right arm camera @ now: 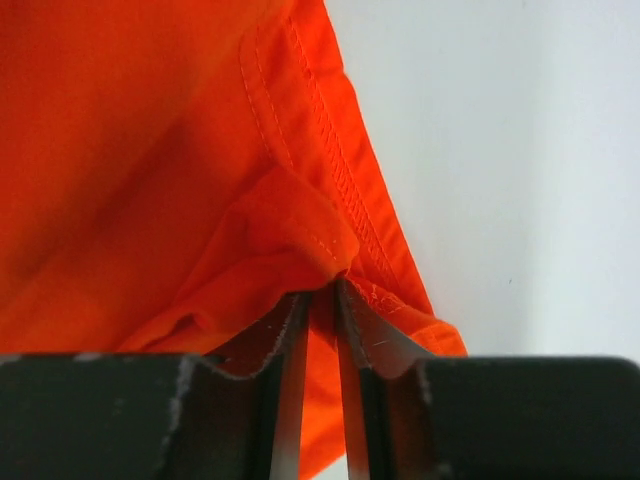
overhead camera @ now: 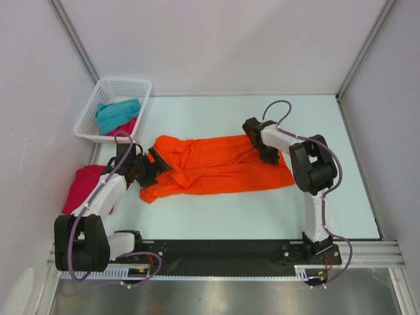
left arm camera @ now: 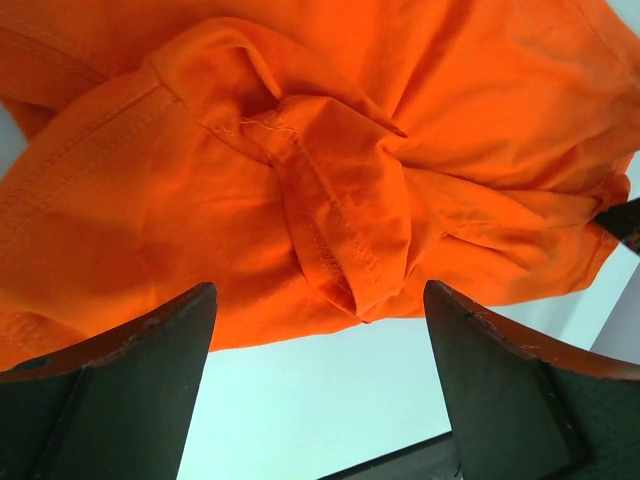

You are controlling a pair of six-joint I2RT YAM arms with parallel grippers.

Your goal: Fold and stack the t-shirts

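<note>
The step in hand appears to be folding the orange t-shirt (overhead camera: 216, 164), which lies stretched left to right across the middle of the tabletop (overhead camera: 262, 216), rumpled and partly doubled over, not yet a neat fold. The right gripper (right arm camera: 320, 290) is at the shirt's right end, its jaws nearly shut and pinching a small tuck of orange cloth beside the stitched hem. The left gripper (left arm camera: 320, 300) is at the shirt's left end with its jaws spread wide. A bunched, seamed ridge of cloth sits just ahead of the gap, but nothing is clamped between the jaws. The next move probably calls for the left gripper to close on that ridge, so that both ends are held and can be carried over together. With only one end held, the cloth would likely drag and crease. Of the other t-shirts, a teal t-shirt (overhead camera: 117, 113) and a pink t-shirt (overhead camera: 126, 127) are in the white basket (overhead camera: 88, 115) at the far left. A second pink t-shirt (overhead camera: 85, 184) lies on the tabletop beside the left arm.
</note>
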